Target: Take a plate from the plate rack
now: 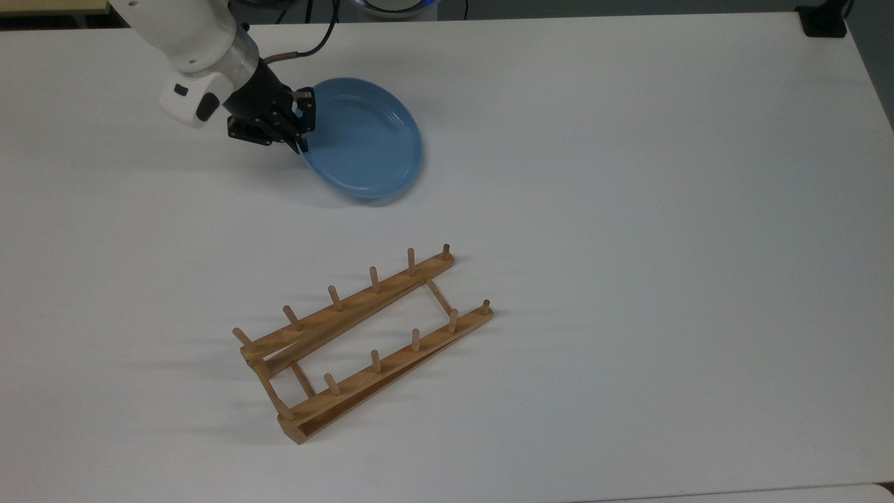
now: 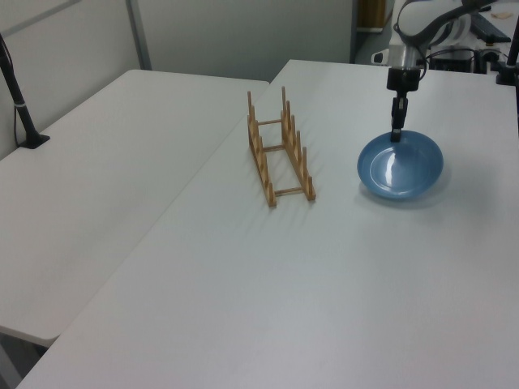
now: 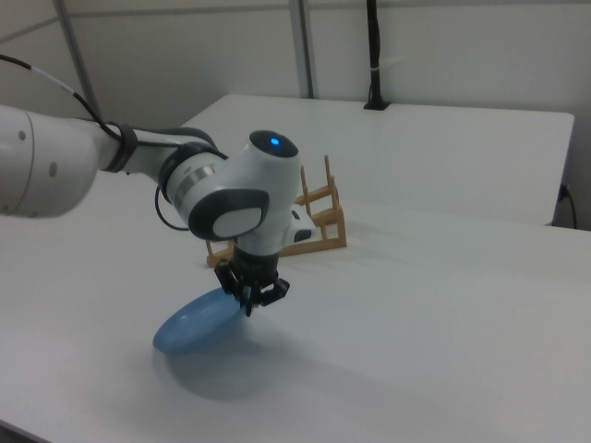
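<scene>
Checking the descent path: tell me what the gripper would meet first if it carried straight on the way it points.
The gripper, pointing down, pinches the round light-blue plate at its rim; straight below lies the white table. The plate looks about to touch it.

Light-blue plate (image 1: 367, 143) lies apart from empty wooden plate rack (image 1: 363, 340).

A bulky white arm (image 3: 55, 166) of rounded glossy segments is seen, with a silver-grey band at one joint (image 3: 189, 180). A small blue light (image 3: 273, 141) is lit on a rounded joint cap. A thin black cable (image 1: 307, 45) is run alongside. A black two-finger gripper (image 1: 302, 133) is fitted below.
</scene>
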`<state>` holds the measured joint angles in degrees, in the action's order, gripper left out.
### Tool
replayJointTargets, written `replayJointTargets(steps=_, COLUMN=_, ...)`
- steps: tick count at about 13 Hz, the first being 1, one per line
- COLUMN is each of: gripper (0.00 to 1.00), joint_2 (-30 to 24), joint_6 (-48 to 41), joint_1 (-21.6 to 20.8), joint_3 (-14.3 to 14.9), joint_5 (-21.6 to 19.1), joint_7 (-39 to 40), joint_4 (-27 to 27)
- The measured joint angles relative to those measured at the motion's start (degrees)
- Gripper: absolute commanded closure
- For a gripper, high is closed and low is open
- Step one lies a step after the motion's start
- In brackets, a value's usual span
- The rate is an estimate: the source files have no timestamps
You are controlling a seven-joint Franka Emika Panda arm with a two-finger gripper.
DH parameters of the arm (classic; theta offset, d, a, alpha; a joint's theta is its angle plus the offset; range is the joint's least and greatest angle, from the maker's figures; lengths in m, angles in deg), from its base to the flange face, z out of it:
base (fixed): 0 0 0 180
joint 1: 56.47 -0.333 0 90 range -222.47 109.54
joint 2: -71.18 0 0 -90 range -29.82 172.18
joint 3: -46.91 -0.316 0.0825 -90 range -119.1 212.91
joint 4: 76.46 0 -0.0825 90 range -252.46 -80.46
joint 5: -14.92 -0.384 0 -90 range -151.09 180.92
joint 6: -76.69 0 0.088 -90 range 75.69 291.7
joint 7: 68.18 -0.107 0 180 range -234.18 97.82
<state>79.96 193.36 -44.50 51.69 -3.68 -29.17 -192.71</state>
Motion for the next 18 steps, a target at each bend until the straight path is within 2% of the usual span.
replayJointTargets(steps=2, gripper=0.92, joint_2=0.8, joint_6=1.8, joint_1=0.0, joint_3=0.0, joint_5=0.0, joint_7=0.0, joint_4=-1.2)
replayJointTargets(steps=3, gripper=0.83, joint_2=1.2, joint_6=2.6, joint_1=0.0, joint_3=0.0, joint_5=0.0, joint_7=0.0, joint_4=-1.4)
replayJointTargets(steps=5, gripper=0.45, joint_2=2.0, joint_6=3.6, joint_1=0.0, joint_3=0.0, joint_5=0.0, joint_7=0.1, joint_4=-1.5)
replayJointTargets(steps=6, gripper=0.14, joint_2=2.2, joint_6=3.7, joint_1=0.0, joint_3=0.1, joint_5=0.0, joint_7=0.1, joint_4=-1.5)
replayJointTargets(steps=7, gripper=0.01, joint_2=2.4, joint_6=3.8, joint_1=0.0, joint_3=0.1, joint_5=0.0, joint_7=0.1, joint_4=-1.5)
replayJointTargets(steps=12, gripper=0.00, joint_2=1.1, joint_6=1.8, joint_1=0.9, joint_3=0.2, joint_5=0.0, joint_7=0.1, joint_4=0.5)
replayJointTargets(steps=14, gripper=0.00, joint_2=-1.8, joint_6=-6.5, joint_1=1.2, joint_3=0.2, joint_5=0.0, joint_7=-1.2, joint_4=6.2)
replayJointTargets(steps=17, gripper=0.00, joint_2=-5.5, joint_6=-17.7, joint_1=1.2, joint_3=0.0, joint_5=0.0, joint_7=-11.7, joint_4=15.0)
replayJointTargets(steps=18, gripper=0.00, joint_2=-6.7, joint_6=-22.0, joint_1=1.1, joint_3=-0.4, joint_5=0.0, joint_7=-18.0, joint_4=19.3)
